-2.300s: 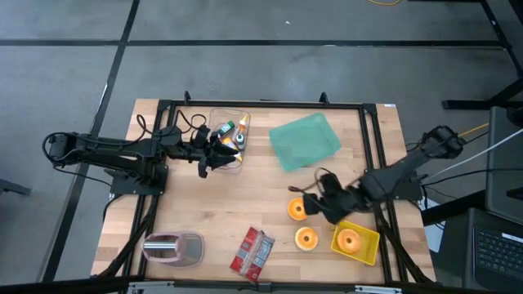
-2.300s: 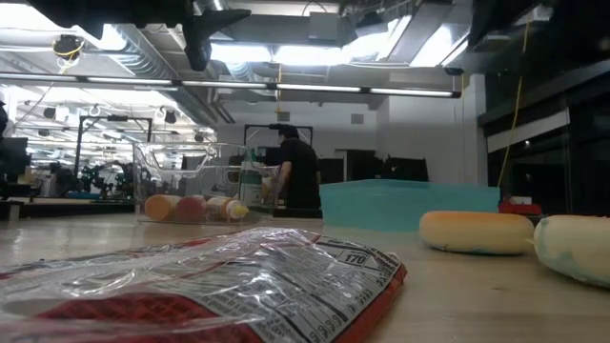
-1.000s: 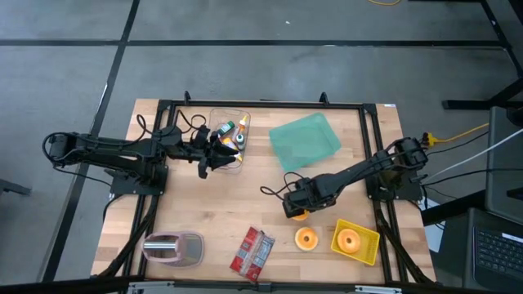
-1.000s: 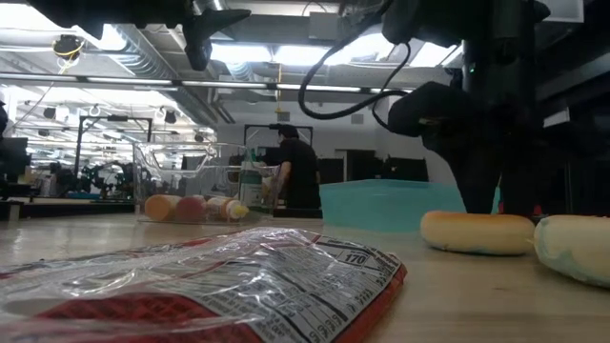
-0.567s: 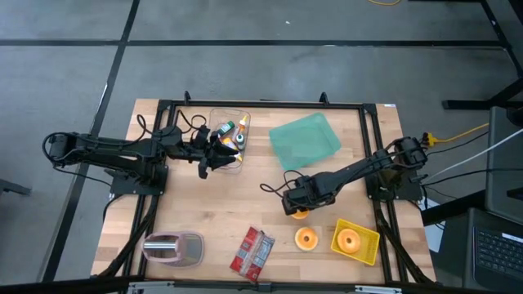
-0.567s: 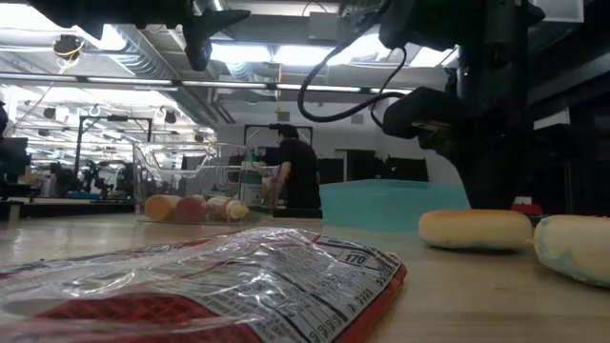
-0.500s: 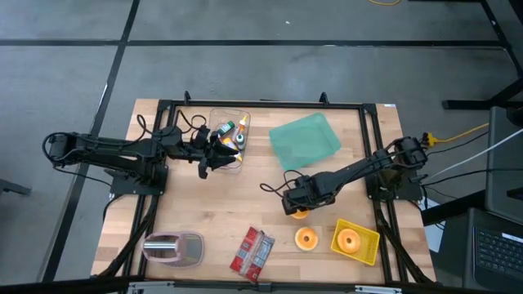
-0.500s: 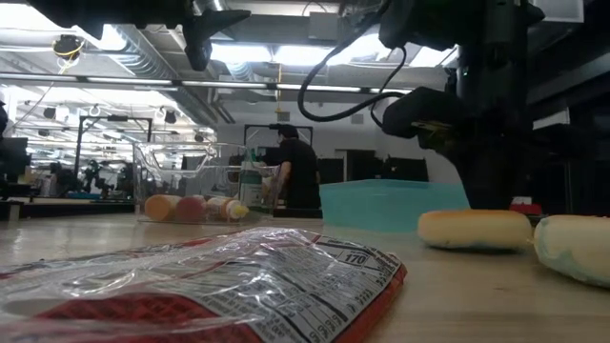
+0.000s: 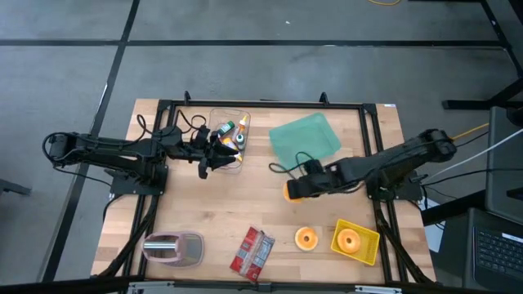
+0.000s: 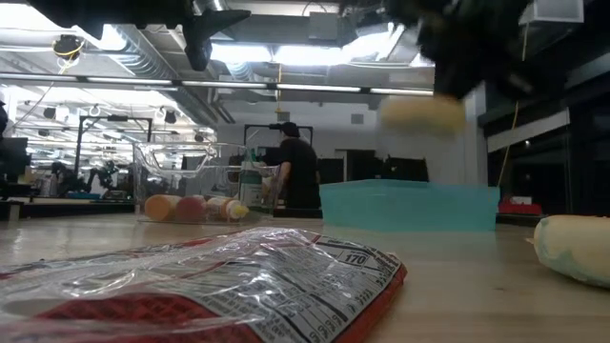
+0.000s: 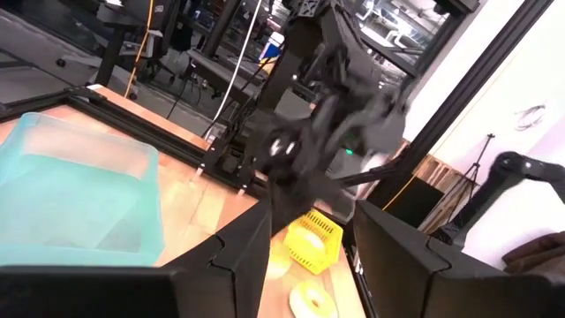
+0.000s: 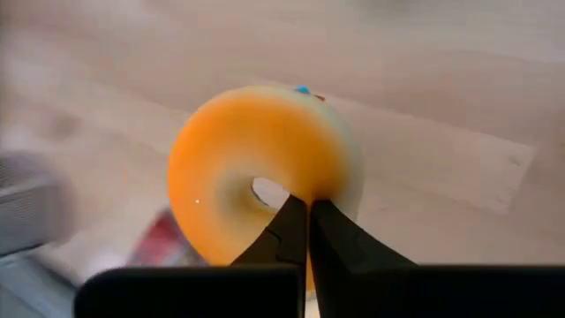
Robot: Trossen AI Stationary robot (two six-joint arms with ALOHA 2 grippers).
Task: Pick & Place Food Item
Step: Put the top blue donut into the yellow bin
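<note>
We see the right gripper (image 12: pixel 307 231) clenched on the rim of an orange donut (image 12: pixel 261 168), holding it in the air above the wooden table (image 9: pixel 204 204), near the teal tray (image 9: pixel 304 140). The left gripper (image 9: pixel 206 166) hovers half-open beside the clear bin (image 9: pixel 230 118).

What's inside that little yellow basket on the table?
The yellow basket holds one orange donut, seen from above. Whatever lies under that donut is covered. Another donut sits on the table beside the basket, and the right gripper holds a third in the air.
</note>
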